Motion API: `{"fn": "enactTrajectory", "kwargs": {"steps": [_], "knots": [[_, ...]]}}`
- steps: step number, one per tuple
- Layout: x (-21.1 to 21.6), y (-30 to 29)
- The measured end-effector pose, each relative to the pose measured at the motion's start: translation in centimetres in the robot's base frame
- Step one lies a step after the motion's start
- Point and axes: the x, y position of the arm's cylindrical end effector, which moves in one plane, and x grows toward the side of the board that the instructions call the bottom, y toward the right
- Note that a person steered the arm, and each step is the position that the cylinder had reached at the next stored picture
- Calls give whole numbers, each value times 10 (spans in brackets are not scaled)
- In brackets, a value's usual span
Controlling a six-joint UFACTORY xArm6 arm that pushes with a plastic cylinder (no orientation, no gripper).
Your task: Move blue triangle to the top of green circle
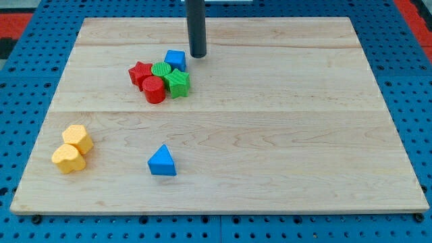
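Up near the view's top, my tip [198,55] stands empty just right of the blue cube [175,59], which tops a cluster holding the green circle [162,69]. Well apart, the blue triangle [162,162] lies toward the view's bottom on the wooden board [304,135].

The green circle [162,69] is in plain view amid neighbouring blocks.

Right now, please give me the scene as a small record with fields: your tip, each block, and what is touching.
my tip: just right of blue cube, above the cluster
cluster: red star, green circle, red cylinder, green star, packed together
blue triangle: alone, lower middle
yellow blocks: two, touching, lower left
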Motion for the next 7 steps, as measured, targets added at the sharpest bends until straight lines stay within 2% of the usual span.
{"fn": "enactTrajectory", "kwargs": {"steps": [1, 3, 4, 6, 7], "knots": [[11, -25], [16, 65], [42, 123], [126, 196], [195, 200]]}}
